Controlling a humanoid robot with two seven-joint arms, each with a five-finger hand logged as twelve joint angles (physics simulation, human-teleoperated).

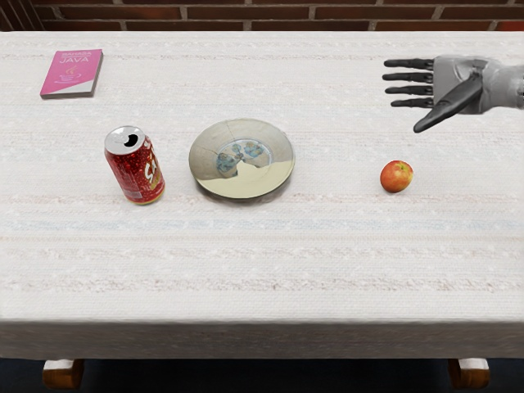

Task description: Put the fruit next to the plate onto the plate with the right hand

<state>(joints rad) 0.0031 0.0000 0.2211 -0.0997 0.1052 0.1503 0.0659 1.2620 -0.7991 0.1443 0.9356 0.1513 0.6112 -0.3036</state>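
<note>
1. A pink paperback [72, 73] lies flat at the back left corner of the table [262, 270]. Its cover carries the word "JAVA" in white capitals. A smaller line of print above that word is too fine to read.
2. A red soda can [134, 165] stands upright just left of the plate [281, 147], apart from it, with its silver top opened. White lettering runs down its side, but it is turned too far round to be made out.
3. The plate, a glazed ceramic dish, sits near the middle of the cloth-covered table and has a blue-grey pattern and a cream patch in its bowl.
4. The fruit, a red and yellow apple [396, 176], rests on the cloth to the right of the plate, well apart from it and not on it.
5. The right hand [438, 86] hovers above the back right of the table, beyond the apple and clear of it. Its four fingers [408, 77] are stretched out straight and point left, the thumb [446, 106] angles down beneath them, and it has hold of nothing.
6. Can and book both lie on the side of the plate away from the apple.
7. A brick wall [246, 15] runs behind the table, and wooden feet [62, 373] show below the cloth's front edge.
</note>
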